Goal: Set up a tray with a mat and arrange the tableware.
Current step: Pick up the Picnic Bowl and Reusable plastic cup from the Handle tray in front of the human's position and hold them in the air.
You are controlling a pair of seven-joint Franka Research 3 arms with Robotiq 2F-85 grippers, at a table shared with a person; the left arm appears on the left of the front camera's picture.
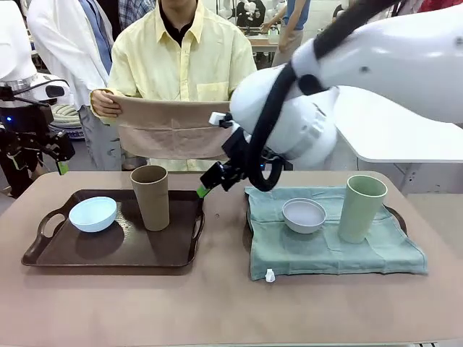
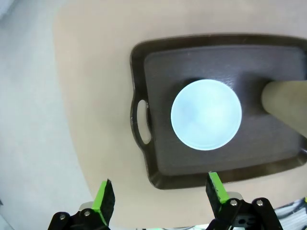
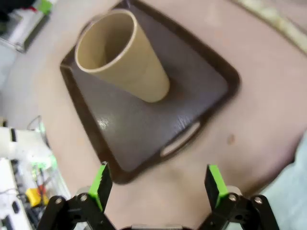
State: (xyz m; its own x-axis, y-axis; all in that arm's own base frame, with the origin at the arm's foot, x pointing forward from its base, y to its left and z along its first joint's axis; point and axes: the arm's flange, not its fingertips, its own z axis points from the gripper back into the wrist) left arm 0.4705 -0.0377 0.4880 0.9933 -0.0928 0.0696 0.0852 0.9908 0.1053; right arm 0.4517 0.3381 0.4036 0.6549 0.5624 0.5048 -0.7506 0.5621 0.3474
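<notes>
A dark brown tray (image 1: 43,253) on the left holds a light blue bowl (image 1: 92,214) and a tan-brown cup (image 1: 150,196). A second tray (image 1: 396,215) on the right carries a teal mat (image 1: 325,253), a grey-white bowl (image 1: 304,215) and a pale green cup (image 1: 361,208). Behind the table, a person's hands hold up a beige mat (image 1: 170,129). My right gripper (image 1: 210,182) hangs open above the left tray's right handle, with the tan cup (image 3: 122,55) ahead of it. My left gripper (image 2: 159,194) is open, high up to the left of the blue bowl (image 2: 206,115).
The right arm's white body crosses the middle of the table in front of the person. A pale tabletop (image 1: 217,311) lies bare along the near edge. A small white clip (image 1: 270,275) sits at the teal mat's front edge.
</notes>
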